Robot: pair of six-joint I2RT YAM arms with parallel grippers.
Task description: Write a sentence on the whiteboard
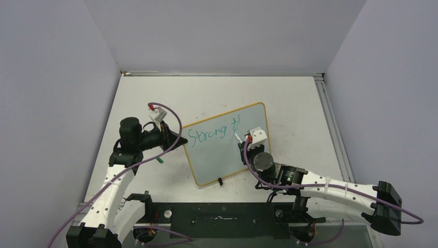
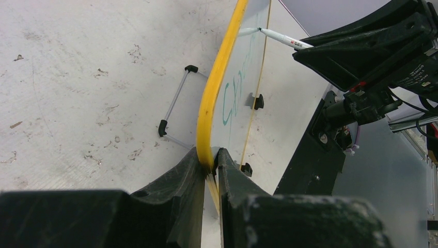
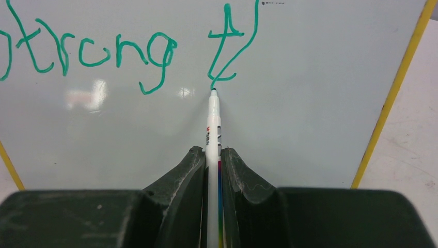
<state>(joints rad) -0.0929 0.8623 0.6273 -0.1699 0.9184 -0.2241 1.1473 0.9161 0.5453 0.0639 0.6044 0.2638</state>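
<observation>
I'm partway through the writing: my right gripper (image 3: 213, 165), clamped on the marker (image 3: 213, 119), has its tip at the foot of the newest stroke of the lettering (image 3: 225, 34) straight ahead on the whiteboard (image 3: 310, 129), whose edge my left gripper (image 2: 209, 159) pinches shut, so I'd judge the next move is finishing that letter rightward.

Robotics lab test cell. Evid: plain grey partition walls (image 1: 217, 36) box the table at 9, 12 & 3 o'clock. Scuffed white tabletop (image 1: 294, 103). L arm (image 1: 111, 191) & R arm (image 1: 330, 188) on black base plate (image 1: 222, 219) at 6 o'clock. Loose purple cabling (image 1: 413, 223). Alu rail (image 1: 334, 129) along 3 o'clock edge.
</observation>
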